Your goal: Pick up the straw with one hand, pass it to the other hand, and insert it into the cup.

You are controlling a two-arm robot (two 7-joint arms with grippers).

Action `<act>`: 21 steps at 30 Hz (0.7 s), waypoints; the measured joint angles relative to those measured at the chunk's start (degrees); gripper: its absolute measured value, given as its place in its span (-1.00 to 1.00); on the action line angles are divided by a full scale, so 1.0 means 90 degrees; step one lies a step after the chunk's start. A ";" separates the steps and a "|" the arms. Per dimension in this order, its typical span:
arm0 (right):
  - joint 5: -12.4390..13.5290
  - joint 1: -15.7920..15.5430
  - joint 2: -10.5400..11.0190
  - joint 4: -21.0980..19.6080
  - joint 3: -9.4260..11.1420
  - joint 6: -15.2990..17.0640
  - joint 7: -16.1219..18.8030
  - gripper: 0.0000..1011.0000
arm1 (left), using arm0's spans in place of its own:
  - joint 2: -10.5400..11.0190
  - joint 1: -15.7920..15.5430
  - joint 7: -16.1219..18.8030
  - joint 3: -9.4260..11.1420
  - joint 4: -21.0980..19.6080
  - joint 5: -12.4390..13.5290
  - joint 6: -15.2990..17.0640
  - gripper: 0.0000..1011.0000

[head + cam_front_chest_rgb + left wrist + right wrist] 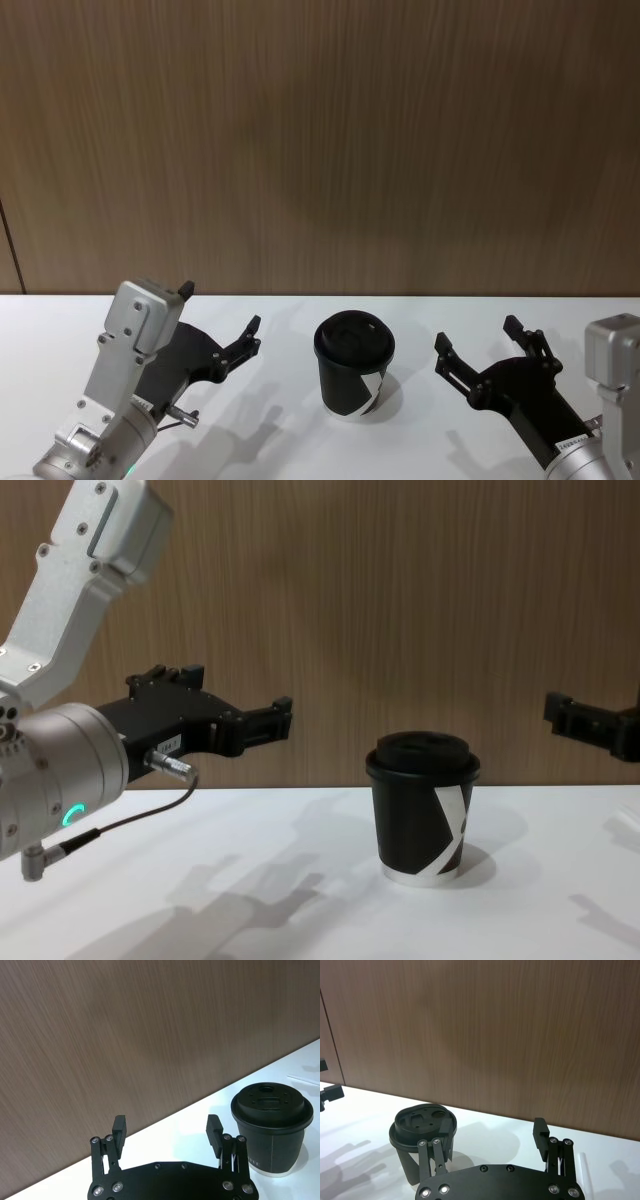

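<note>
both gaping empty, left end effector (pixel 220 307) and right end effector (pixel 478 333) flank the cup (pixel 353 378).

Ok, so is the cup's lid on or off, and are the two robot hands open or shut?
cup: standing upright, lid on, no straw in it.
left gripper: open, holding nothing, beside the cup.
right gripper: open, holding nothing, on the cup's other side.

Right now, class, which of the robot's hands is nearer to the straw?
Right. The straw lies on the table just beside the open right hand. The open left hand hovers on the far side of the cup from it.
</note>
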 joint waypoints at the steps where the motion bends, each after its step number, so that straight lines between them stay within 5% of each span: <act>1: 0.0000 0.0000 0.0000 0.0000 0.0000 0.0000 0.0000 0.98 | 0.0000 0.0000 0.0000 0.0000 0.0000 0.0000 0.0000 0.98; 21: 0.0000 0.0000 0.0000 0.0000 0.0000 0.0000 0.0000 0.98 | 0.0000 0.0000 0.0000 0.0000 0.0000 0.0000 0.0000 0.98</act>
